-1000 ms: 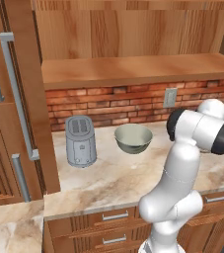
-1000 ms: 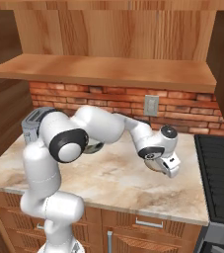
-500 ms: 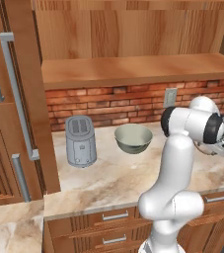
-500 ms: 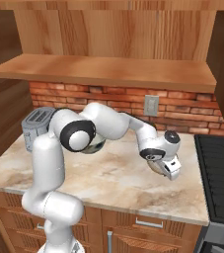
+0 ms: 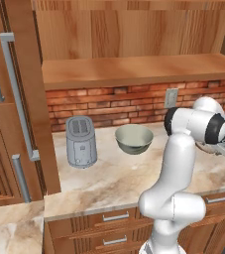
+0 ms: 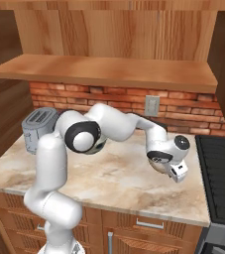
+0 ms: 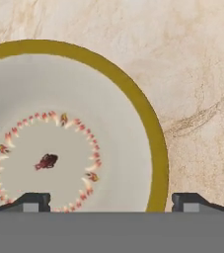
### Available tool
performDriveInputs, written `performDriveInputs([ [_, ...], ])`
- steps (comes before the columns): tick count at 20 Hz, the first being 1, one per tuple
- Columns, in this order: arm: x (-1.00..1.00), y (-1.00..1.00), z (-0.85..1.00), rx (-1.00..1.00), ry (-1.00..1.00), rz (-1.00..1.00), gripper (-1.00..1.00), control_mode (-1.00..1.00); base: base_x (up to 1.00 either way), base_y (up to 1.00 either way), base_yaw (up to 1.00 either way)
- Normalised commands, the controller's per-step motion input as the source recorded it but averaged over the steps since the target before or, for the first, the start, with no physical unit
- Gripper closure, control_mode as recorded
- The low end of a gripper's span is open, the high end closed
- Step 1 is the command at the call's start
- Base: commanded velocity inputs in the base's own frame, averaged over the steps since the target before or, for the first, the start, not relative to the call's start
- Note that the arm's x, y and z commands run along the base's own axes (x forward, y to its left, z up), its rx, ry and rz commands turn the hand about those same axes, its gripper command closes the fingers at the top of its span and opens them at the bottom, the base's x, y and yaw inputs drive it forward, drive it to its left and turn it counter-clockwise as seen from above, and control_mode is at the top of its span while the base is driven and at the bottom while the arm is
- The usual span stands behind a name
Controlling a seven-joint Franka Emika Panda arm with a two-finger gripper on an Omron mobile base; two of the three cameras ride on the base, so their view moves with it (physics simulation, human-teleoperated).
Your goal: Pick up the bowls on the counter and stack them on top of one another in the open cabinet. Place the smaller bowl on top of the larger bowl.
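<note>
The open cabinet of warm grained wood spans the 12 o'clock part of both base views, its flat shelf board bare above a red brick wall with a pale outlet plate. Below it the marbled beige counter runs across, with wooden drawer fronts and small silver handles under its front edge. No brand, label or writing can be read on anything. The white arm rises from the base and reaches toward 3 o'clock in the left base view. A grey metal toaster stands upright at 9 o'clock on the counter, its slots facing up. Just beside it, toward the centre, the olive-grey bowl sits upright with its mouth open upward and a pale inside; being round, it has no long axis. At the far end of the counter, the hand hangs low over the second bowl, which in the hand view shows a pale inside, an olive-gold rim, a ring of small red and white marks and a dark red spot at its middle. The two fingertips stand wide apart, one over the bowl's inside and one outside its rim, gripping nothing.
</note>
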Motion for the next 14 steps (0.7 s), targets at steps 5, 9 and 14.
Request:
performDriveInputs([
  [5, 0.0, -0.02, 0.0, 0.02, -0.07, -0.02, -1.0, -1.0, 0.0, 0.0, 0.0],
  [9, 0.0, 0.0, 0.0, 0.02, -0.04, -0.02, -1.0, -1.0, 0.0, 0.0, 0.0],
  [14, 0.14, 0.0, -0.01, 0.0, -0.01, -0.03, -1.0, -1.0, 0.0, 0.0, 0.0],
])
